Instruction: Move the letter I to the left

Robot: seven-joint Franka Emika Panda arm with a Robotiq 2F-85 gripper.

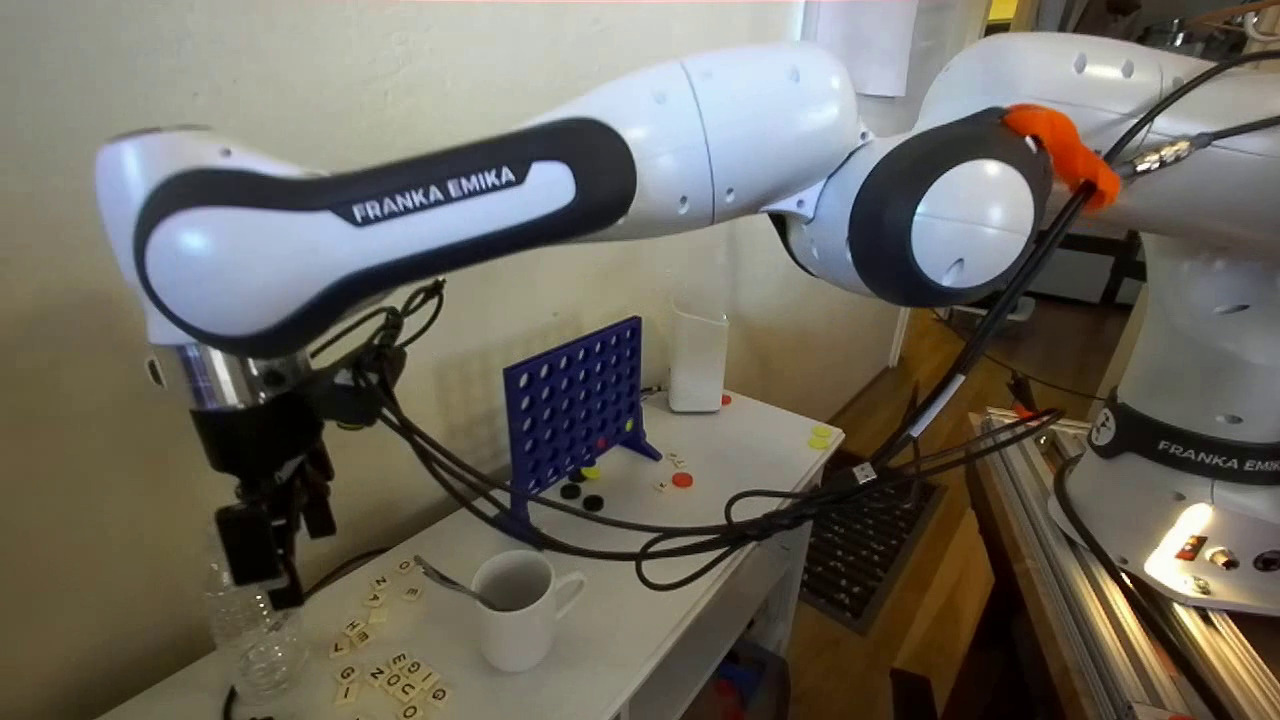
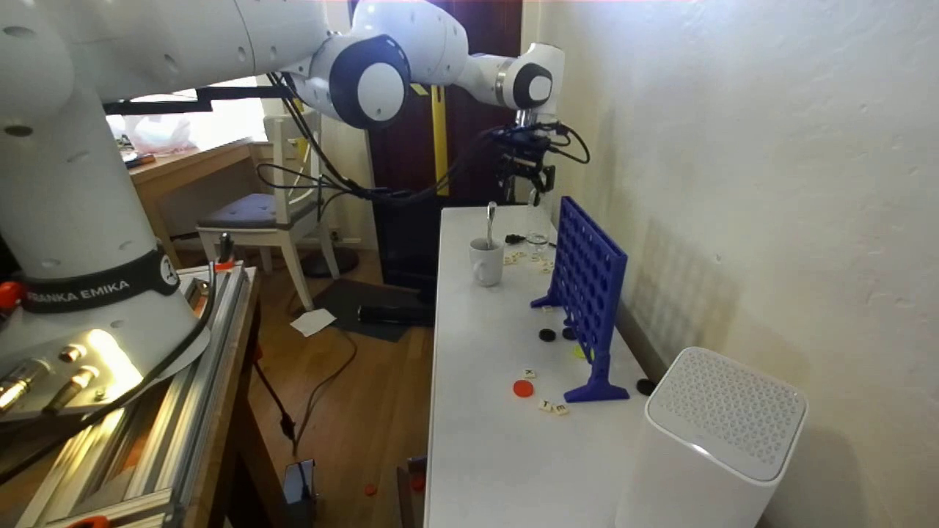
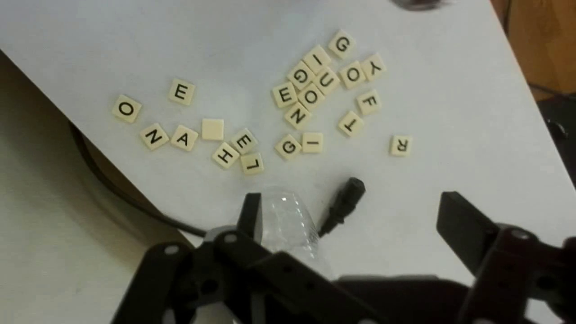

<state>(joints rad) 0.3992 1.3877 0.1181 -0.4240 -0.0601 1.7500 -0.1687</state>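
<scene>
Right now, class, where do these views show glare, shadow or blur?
In both exterior views, a bright streak on the robot base; in an exterior view, a patterned shadow on the wall, apparently from the blue rack; in the wrist view, readable letter tiles, glints on the clear bottle, and a dark shape at top, too blurred to identify.

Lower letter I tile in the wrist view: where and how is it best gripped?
Probably from above, pinching the letter I tile by its upper and lower edges in that view: it lies flat, those edges free, while a G tile crowds its left.
</scene>
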